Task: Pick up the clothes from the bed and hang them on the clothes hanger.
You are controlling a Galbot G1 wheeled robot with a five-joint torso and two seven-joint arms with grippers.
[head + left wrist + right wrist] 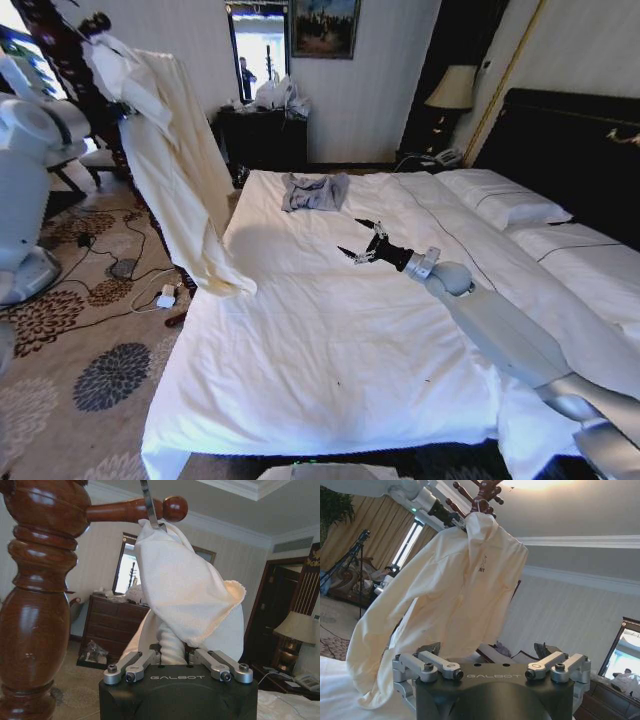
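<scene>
Right claw [361, 240] open above bed [330, 340], left claw [176, 656] gripping cream shirt [175, 160] beside wooden post [35, 605]

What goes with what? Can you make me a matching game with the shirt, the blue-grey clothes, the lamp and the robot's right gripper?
Things:
1. cream shirt
2. blue-grey clothes
3. lamp
4. right gripper

Places:
A. over the middle of the bed, open and holding nothing
B. lying crumpled on the far end of the bed
C. in the far corner, beside the dark headboard
D. hanging by the wooden post

Pairs: 1-D, 2-B, 3-C, 4-A
</scene>
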